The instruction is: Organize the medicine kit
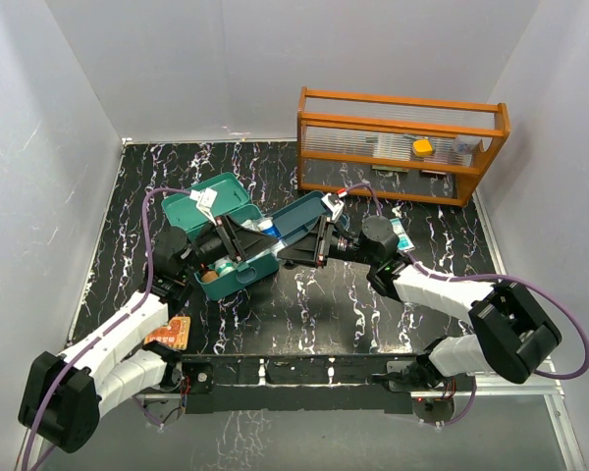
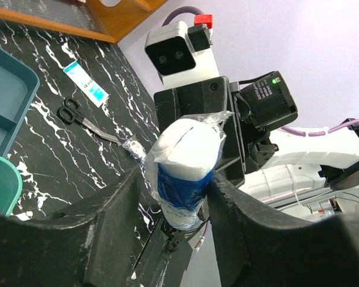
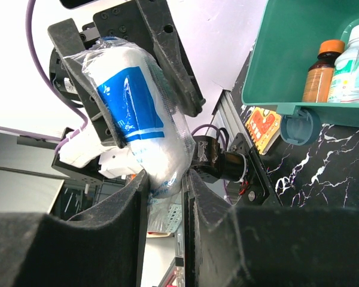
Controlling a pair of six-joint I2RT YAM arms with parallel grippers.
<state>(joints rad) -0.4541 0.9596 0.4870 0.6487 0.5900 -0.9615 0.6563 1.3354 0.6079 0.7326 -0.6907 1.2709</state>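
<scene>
1. The left claw and right claw were both clamped on one wrapped bandage roll, apparently passing it across.
2. The kit sat open just beneath, ready to receive it.

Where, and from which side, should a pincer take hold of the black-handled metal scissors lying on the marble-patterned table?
Across the narrow shank just past the handle loops of the black-handled metal scissors, coming straight down from above: they lie flat on the black marbled table, blades seemingly closed.
</scene>
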